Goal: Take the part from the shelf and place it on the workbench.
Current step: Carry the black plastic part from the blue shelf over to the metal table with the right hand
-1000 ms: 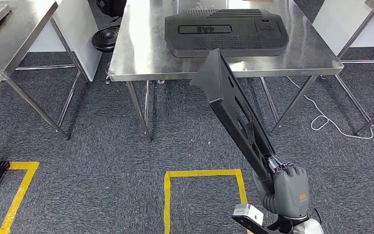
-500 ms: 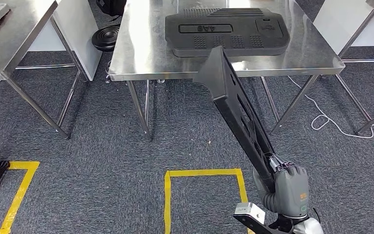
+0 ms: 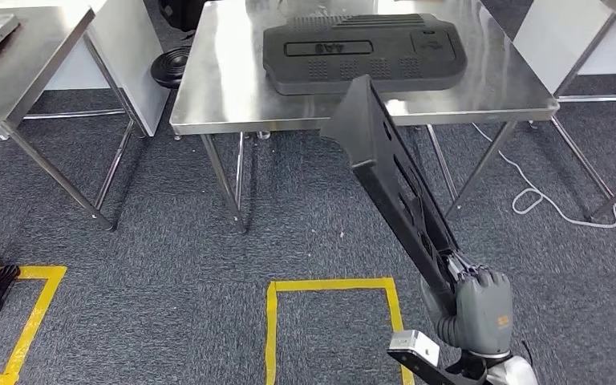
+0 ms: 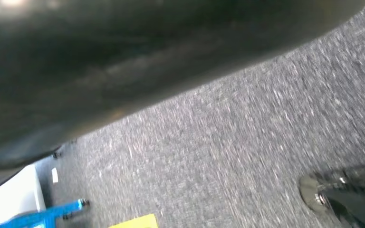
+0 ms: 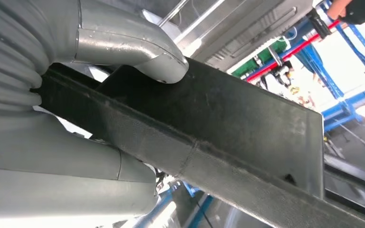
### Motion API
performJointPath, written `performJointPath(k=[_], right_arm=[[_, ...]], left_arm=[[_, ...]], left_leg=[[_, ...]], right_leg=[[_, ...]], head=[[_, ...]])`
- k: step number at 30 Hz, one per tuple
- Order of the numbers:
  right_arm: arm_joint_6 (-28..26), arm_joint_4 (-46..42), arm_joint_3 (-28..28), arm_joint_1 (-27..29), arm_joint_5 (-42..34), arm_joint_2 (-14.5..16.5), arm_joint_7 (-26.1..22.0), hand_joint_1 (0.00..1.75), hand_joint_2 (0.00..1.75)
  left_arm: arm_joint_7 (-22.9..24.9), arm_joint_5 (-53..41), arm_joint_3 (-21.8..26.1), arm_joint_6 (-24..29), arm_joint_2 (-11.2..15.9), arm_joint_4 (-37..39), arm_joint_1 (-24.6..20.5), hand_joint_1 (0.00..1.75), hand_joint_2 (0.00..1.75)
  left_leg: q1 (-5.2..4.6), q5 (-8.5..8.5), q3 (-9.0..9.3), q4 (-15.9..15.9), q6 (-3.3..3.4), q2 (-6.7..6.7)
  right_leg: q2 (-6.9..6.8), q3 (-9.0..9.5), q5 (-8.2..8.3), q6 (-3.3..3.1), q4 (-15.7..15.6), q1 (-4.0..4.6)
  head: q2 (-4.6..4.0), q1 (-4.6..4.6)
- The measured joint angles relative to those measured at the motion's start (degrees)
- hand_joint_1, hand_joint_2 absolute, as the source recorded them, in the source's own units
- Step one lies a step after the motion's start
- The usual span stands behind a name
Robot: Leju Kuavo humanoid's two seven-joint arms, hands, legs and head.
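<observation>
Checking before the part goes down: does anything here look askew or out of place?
Mostly tidy. The long black part is gripped at one end by the right hand, so it juts out slanted toward the workbench. A black panel already lies there, slightly skewed to the edge. A white cord trails loose on the carpet.

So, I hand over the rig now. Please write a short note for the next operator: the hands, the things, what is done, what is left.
Right hand: grips the long black part by its lower end, its far end raised toward the workbench.
Left hand: not seen.
Another black panel lies flat on the workbench.
Done: part is off the shelf and carried here.
Left: lay it on the bench, then let go.
</observation>
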Motion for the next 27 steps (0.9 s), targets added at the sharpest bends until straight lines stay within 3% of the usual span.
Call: performJointPath(k=[1, 3, 4, 6, 8, 9, 11, 13, 14, 17, 19, 20, 22, 23, 24, 25, 27], right_arm=[[0.0, 0.01, -0.03, 0.0, -0.02, 0.01, -0.06, 1.68, 1.75], [0.0, 0.01, -0.04, 0.02, -0.04, 0.05, -0.14, 1.68, 1.75], [0.0, 0.01, -0.04, 0.02, -0.04, 0.08, -0.17, 1.68, 1.75], [0.0, 0.01, -0.04, 0.05, -0.04, 0.1, -0.21, 1.68, 1.75], [0.0, 0.02, -0.04, 0.05, -0.04, 0.1, -0.21, 1.68, 1.75], [0.0, 0.02, -0.03, 0.05, -0.04, 0.11, -0.22, 1.68, 1.75], [0.0, 0.01, -0.02, 0.04, -0.04, 0.14, -0.23, 1.68, 1.75], [0.0, 0.02, -0.03, 0.02, -0.04, 0.17, -0.23, 1.68, 1.75], [0.0, 0.02, -0.03, 0.01, -0.05, 0.18, -0.24, 1.68, 1.75], [-0.01, -0.02, -0.02, 0.0, -0.04, 0.21, -0.25, 1.68, 1.75], [-0.02, -0.1, -0.03, -0.05, -0.03, 0.24, -0.26, 1.67, 1.75], [-0.02, -0.12, -0.05, -0.07, -0.03, 0.22, -0.26, 1.66, 1.75], [-0.02, -0.06, -0.08, -0.06, -0.04, 0.2, -0.26, 1.65, 1.75], [-0.02, -0.01, -0.09, -0.01, -0.04, 0.19, -0.26, 1.66, 1.75], [-0.02, 0.03, -0.09, 0.02, -0.04, 0.19, -0.26, 1.66, 1.75], [-0.02, 0.05, -0.09, 0.03, -0.04, 0.19, -0.26, 1.66, 1.75], [-0.01, 0.08, -0.09, 0.01, -0.07, 0.19, -0.26, 1.68, 1.75]], left_arm=[[-0.01, 0.01, 0.03, -0.01, -0.08, 0.01, 0.05, 0.0, 0.0], [-0.02, 0.03, 0.12, -0.02, -0.19, 0.03, 0.13, 0.0, 0.0], [-0.02, 0.03, 0.18, -0.02, -0.2, 0.03, 0.12, 0.0, 0.0], [-0.02, 0.03, 0.3, -0.02, -0.2, 0.03, 0.07, 0.0, 0.0], [-0.02, 0.03, 0.37, -0.02, -0.2, 0.03, 0.09, 0.0, 0.0], [-0.02, 0.03, 0.38, -0.02, -0.21, 0.03, 0.12, 0.0, 0.0], [-0.02, 0.02, 0.4, -0.02, -0.2, 0.03, 0.16, 0.0, 0.0], [-0.02, 0.02, 0.44, -0.02, -0.08, 0.03, 0.13, 0.0, 0.0], [-0.02, 0.03, 0.45, -0.02, -0.04, 0.03, 0.09, 0.0, 0.0], [-0.02, 0.03, 0.46, -0.02, -0.08, 0.04, -0.03, 0.0, 0.0], [-0.04, 0.03, 0.46, -0.01, -0.15, 0.04, -0.04, 0.0, 0.0], [-0.05, 0.03, 0.46, 0.0, -0.17, 0.04, -0.06, 0.0, 0.0], [-0.06, 0.03, 0.46, 0.02, -0.17, 0.03, -0.11, 0.0, 0.0], [-0.06, 0.03, 0.46, 0.02, -0.19, 0.03, -0.13, 0.0, 0.0], [-0.06, 0.03, 0.46, 0.01, -0.21, 0.03, -0.12, 0.0, 0.0], [-0.06, 0.03, 0.46, -0.01, -0.23, 0.03, -0.09, 0.0, 0.0], [-0.06, 0.03, 0.47, -0.04, -0.31, 0.04, -0.03, 0.0, 0.0]], left_leg=[[0.15, -0.09, 0.18, -0.1, -0.17, 0.04], [0.44, -1.09, -0.21, 1.42, -0.23, 1.0], [0.47, -2.46, -1.2, 3.81, -0.21, 1.65], [0.3, -6.26, -4.92, 11.62, -0.09, 2.58], [0.11, -7.92, -8.12, 17.42, 0.29, 2.67], [-0.07, -7.05, -8.28, 17.26, 0.7, 2.67], [-0.7, -2.95, -5.57, 10.98, 1.97, 2.71], [-1.51, -0.14, -2.41, 4.54, 3.08, 2.97], [-1.86, 0.19, -1.66, 3.06, 3.31, 3.08], [-2.22, -0.25, -1.12, 2.13, 3.41, 2.85], [-1.9, -0.3, -0.31, 1.22, 3.8, 2.6], [-1.73, -0.37, 0.06, 0.9, 4.04, 2.5], [-1.78, -0.79, 0.4, 0.82, 4.4, 2.22], [-1.8, -1.05, 0.62, 0.82, 4.46, 2.05], [-1.8, -1.35, 0.94, 0.83, 4.42, 1.87], [-1.79, -1.69, 1.4, 0.84, 4.31, 1.7], [-1.78, -2.42, 2.39, 0.86, 3.91, 1.41]], right_leg=[[-0.05, 0.07, 0.02, -0.81, 0.18, 0.09], [-0.17, 0.5, 0.19, -1.79, 0.22, 0.18], [-0.25, 0.75, 0.25, -2.08, 0.2, 0.26], [-0.44, 0.96, 0.09, -2.46, 0.24, 0.68], [-0.6, 1.25, -0.24, -2.9, 0.27, 1.2], [-0.64, 1.53, -0.47, -3.11, 0.27, 1.47], [-0.68, 2.37, -1.08, -3.32, 0.24, 1.86], [-0.67, 2.91, -1.83, -3.09, 0.23, 2.21], [-0.67, 2.97, -2.13, -2.86, 0.17, 2.28], [-0.9, 3.25, -2.75, -1.97, -0.26, 2.17], [-0.92, 2.44, -3.91, -1.74, 1.93, 2.23], [-0.83, 0.81, -5.06, -1.83, 4.94, 2.21], [-0.61, -4.36, -7.48, -1.97, 12.82, 2.13], [-0.58, -6.63, -7.9, -1.75, 15.67, 2.07], [-0.56, -7.93, -7.34, -1.26, 16.53, 2.01], [-0.57, -8.04, -5.75, -0.55, 15.08, 1.93], [-0.59, -5.84, -1.03, 0.86, 7.68, 1.68]], head=[[0.0, -0.22], [0.0, -0.41], [0.0, -0.46], [0.0, -0.54], [0.0, -0.55], [0.0, -0.56], [0.0, -0.55], [0.0, -0.44], [0.0, -0.39], [0.0, -0.45], [0.0, -0.39], [0.0, -0.31], [0.0, -0.26], [0.0, -0.26], [0.0, -0.27], [0.0, -0.26], [0.0, -0.21]])
